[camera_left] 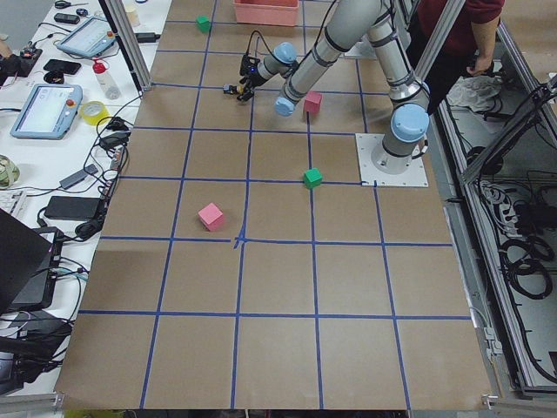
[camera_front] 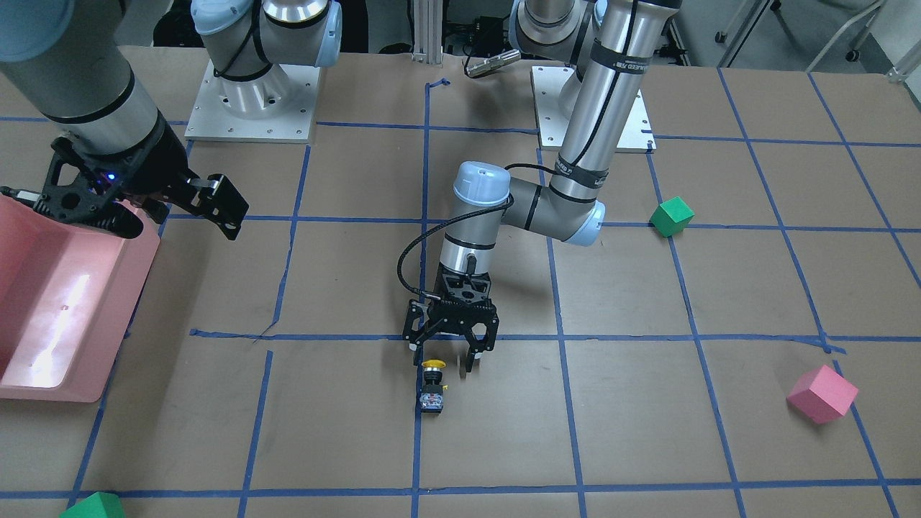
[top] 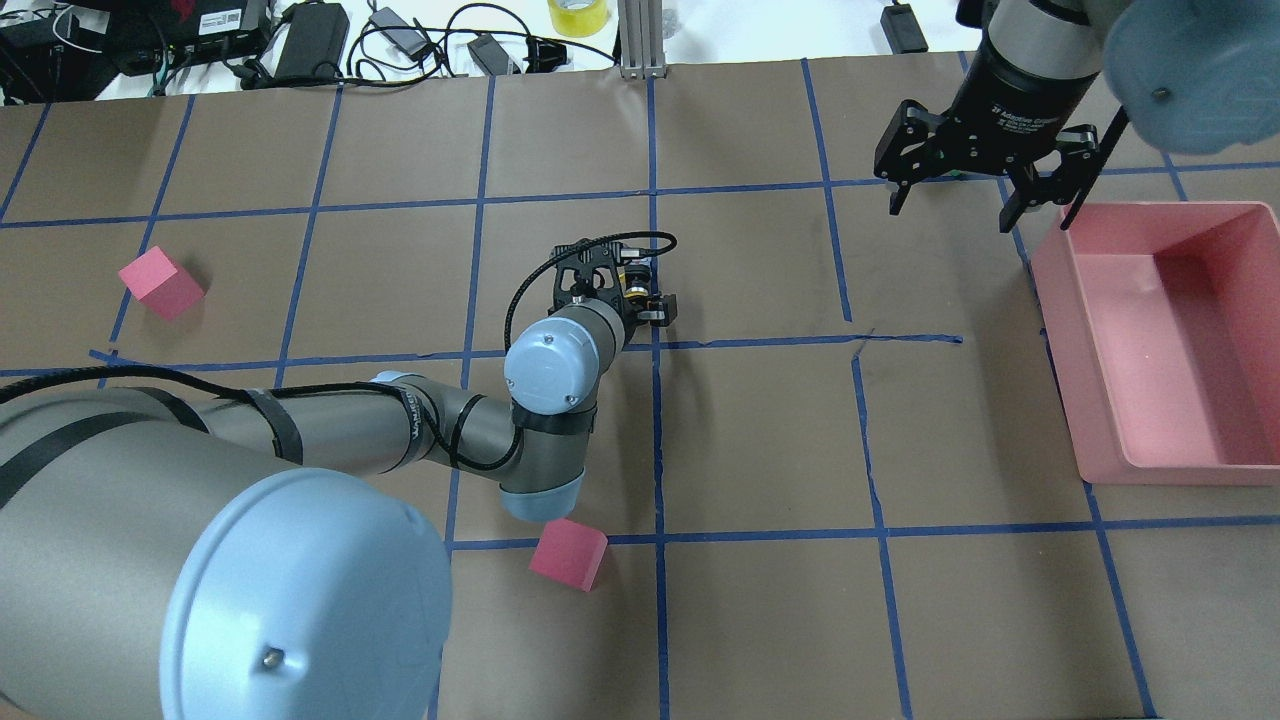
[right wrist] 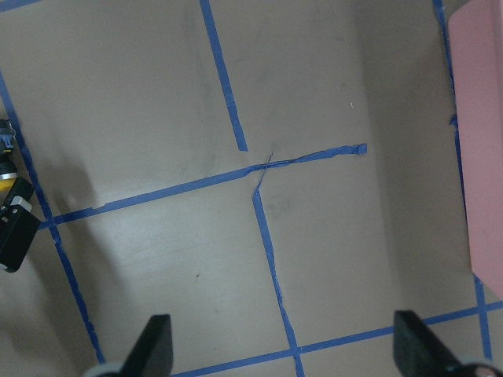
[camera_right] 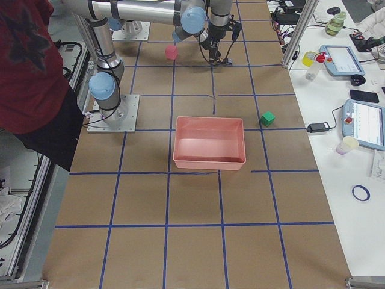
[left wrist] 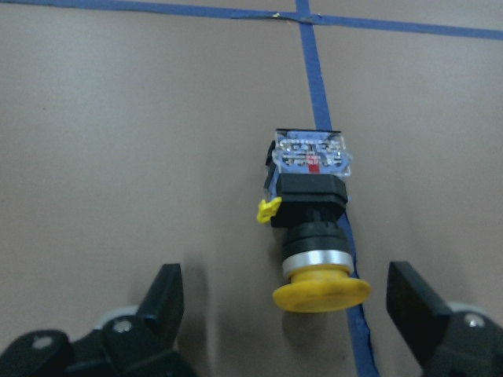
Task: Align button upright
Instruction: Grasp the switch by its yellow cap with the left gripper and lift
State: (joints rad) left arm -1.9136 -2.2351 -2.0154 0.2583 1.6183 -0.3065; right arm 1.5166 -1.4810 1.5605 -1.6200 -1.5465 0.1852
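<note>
The button (camera_front: 432, 388) lies on its side on the brown table, on a blue tape line. Its yellow cap points toward the robot and its grey-white base points away. In the left wrist view the button (left wrist: 310, 212) lies lengthwise with the cap nearest the camera. My left gripper (camera_front: 442, 360) is open and low over the table, with one finger on each side of the yellow cap and not touching it. In the overhead view the left gripper (top: 620, 290) hides most of the button. My right gripper (top: 985, 200) is open and empty, raised beside the pink bin.
A pink bin (top: 1100, 350) stands on the robot's right side. A green cube (camera_front: 671, 216) and a pink cube (camera_front: 822, 393) lie on the robot's left side. Another pink cube (top: 568, 553) lies under the left arm's elbow. A second green cube (camera_front: 93, 507) sits at the table's far edge.
</note>
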